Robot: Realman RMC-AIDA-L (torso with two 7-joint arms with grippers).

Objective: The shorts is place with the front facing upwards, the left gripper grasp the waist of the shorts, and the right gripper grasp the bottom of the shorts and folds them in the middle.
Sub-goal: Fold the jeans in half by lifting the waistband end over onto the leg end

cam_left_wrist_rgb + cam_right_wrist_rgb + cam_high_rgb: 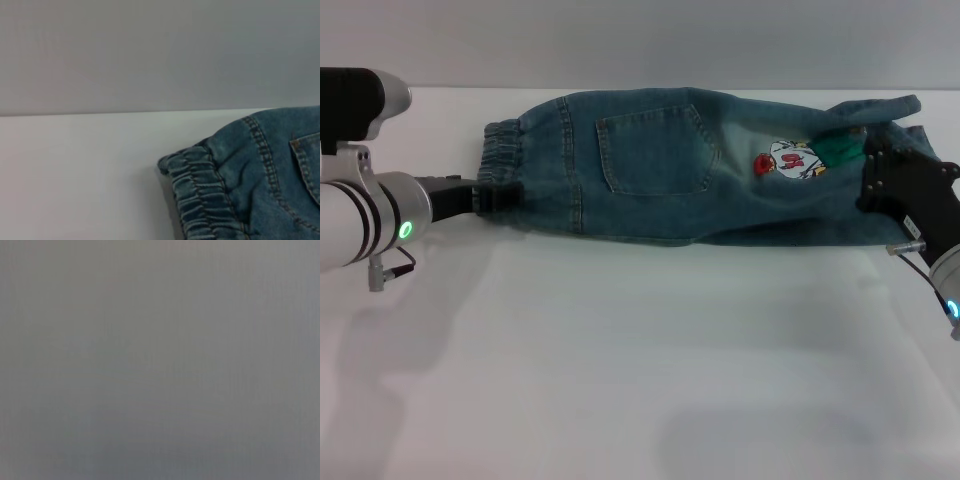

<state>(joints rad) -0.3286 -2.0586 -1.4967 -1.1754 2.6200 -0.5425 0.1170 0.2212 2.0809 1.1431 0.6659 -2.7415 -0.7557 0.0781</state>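
Already the left gripper [492, 196] has its jaws at the waist [503, 160], the black claw overlapping the near corner of the gathered elastic band; they are open, not clamped on the denim, though the head view shows them only from above. The left wrist view shows the ruffled band [200, 200] close up, with no fingers in sight. At the other end the right gripper [873, 172] sits on the bottom [880, 110], where the hem cloth is bunched and lifted around the black claw; I judge its jaws shut on that hem, but the fingertips are buried in the fabric. The right wrist view shows only flat grey.

Between the two claws the shorts [670, 165] lie stretched along the far edge of the white desk [620, 380], one leg already laid over the other. A patch pocket [655, 150] faces up near the middle and a cartoon patch [798, 160] sits towards the hem end. The long axis runs from the robot's left to its right, so each arm is at the end nearest it, waist to the left, hems to the right.

Judging from this, the coming fold turns on that axis: the hem end must travel leftwards over the pocket towards the waist, while the left claw anchors the band. Slack cloth bunched at the hem could drag unevenly.
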